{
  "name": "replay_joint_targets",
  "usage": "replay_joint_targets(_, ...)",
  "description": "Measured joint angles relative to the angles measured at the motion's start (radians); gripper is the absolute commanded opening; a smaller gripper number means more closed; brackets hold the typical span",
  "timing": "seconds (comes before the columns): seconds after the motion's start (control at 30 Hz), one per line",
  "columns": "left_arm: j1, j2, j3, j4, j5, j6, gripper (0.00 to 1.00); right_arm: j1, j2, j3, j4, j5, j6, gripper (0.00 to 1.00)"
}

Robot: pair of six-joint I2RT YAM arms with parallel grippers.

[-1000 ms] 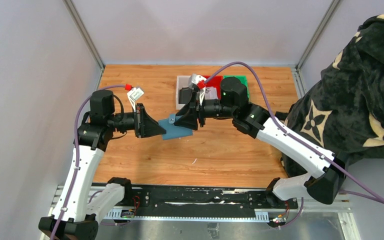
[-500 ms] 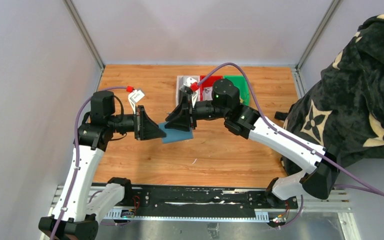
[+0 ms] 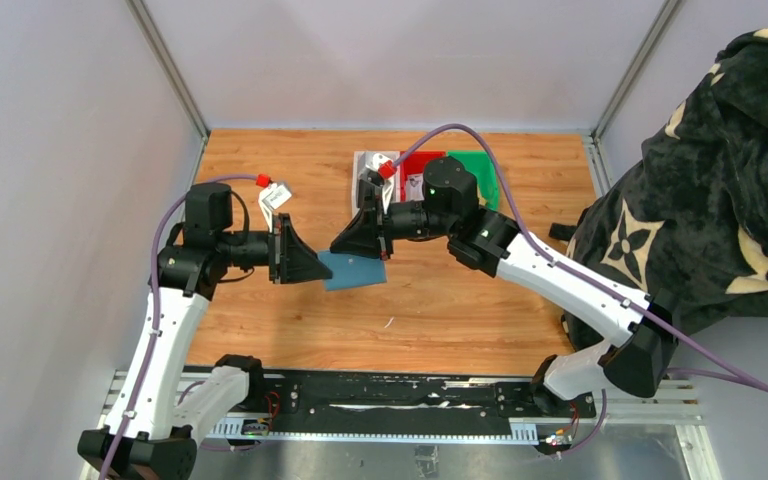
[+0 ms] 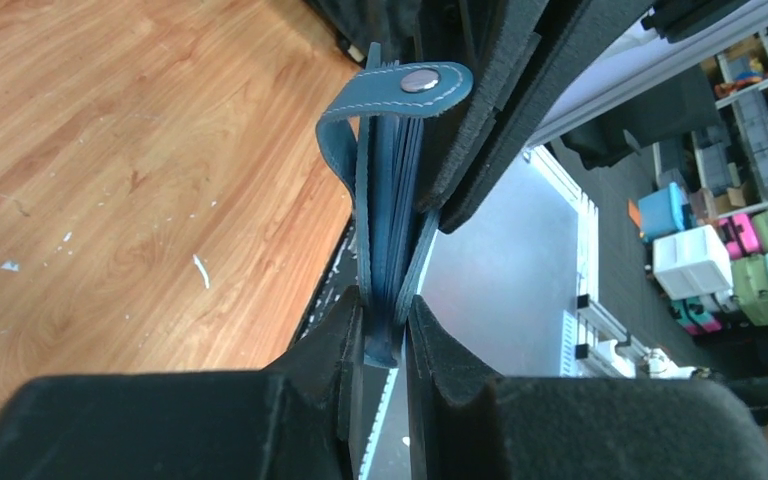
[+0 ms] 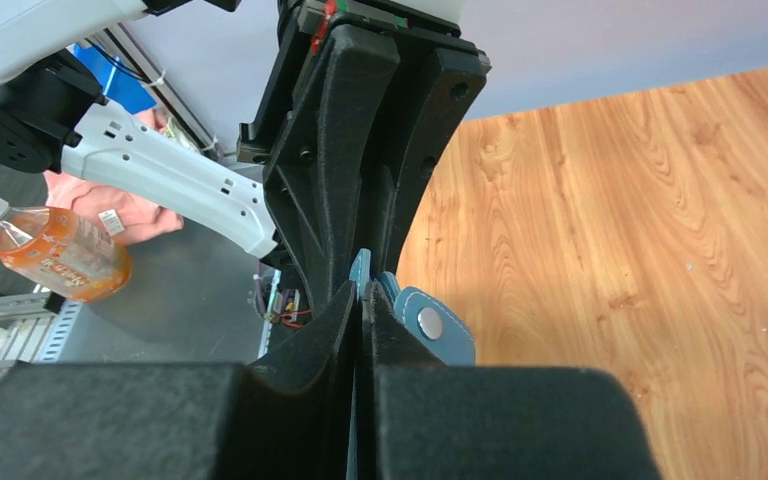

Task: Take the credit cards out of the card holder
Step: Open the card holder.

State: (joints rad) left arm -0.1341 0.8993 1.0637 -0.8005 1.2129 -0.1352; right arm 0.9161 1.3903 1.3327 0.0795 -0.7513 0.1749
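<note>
Your right gripper (image 3: 352,252) has slid across toward the left arm over the last second. The card holder (image 3: 355,270) has stayed almost in place, at about the same tilt between the two arms, above the tabletop (image 3: 460,320). The left gripper (image 3: 315,268) has hardly shifted.

In the left wrist view, that gripper (image 4: 385,312) is clamped on one edge of the holder (image 4: 385,200). The holder stands edge-on and is still folded, with several thin layers packed between its covers. Its closing tab (image 4: 405,85) curls over the far edge with the snap facing out, but you cannot tell from here whether it is fastened.

In the right wrist view, the right gripper (image 5: 362,300) is pressed tight on a thin blue sliver at the opposite edge, just beside the tab (image 5: 430,325). That looks like part of the holder rather than a card.

For the task, this reads as repositioning, not extraction. You now have a firm hold on both ends, but no credit card shows outside the holder in any view, and the layers inside cannot be told from the leather.

The holder likely has to be spread open before a card can be pinched. Watch that the two grips do not pull against each other and slip off the thin edges.
</note>
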Motion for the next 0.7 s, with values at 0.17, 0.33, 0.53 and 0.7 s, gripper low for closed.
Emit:
replay_joint_targets(0.17,0.0,-0.009,0.008,-0.027,-0.018,0.101,0.0,-0.018,0.023,0.029,-0.036,-0.007,0.068,0.0)
replay_joint_targets(0.33,-0.002,-0.027,0.016,-0.035,-0.074,0.193,0.0,-0.023,0.038,0.045,-0.05,-0.019,0.126,0.0)
replay_joint_targets(0.53,-0.008,-0.06,0.023,-0.035,-0.129,0.264,0.0,-0.023,0.042,0.05,-0.052,-0.027,0.183,0.0)
replay_joint_targets(0.7,-0.007,-0.098,0.023,-0.048,-0.182,0.304,0.0,-0.025,0.046,0.051,-0.052,-0.032,0.227,0.23)
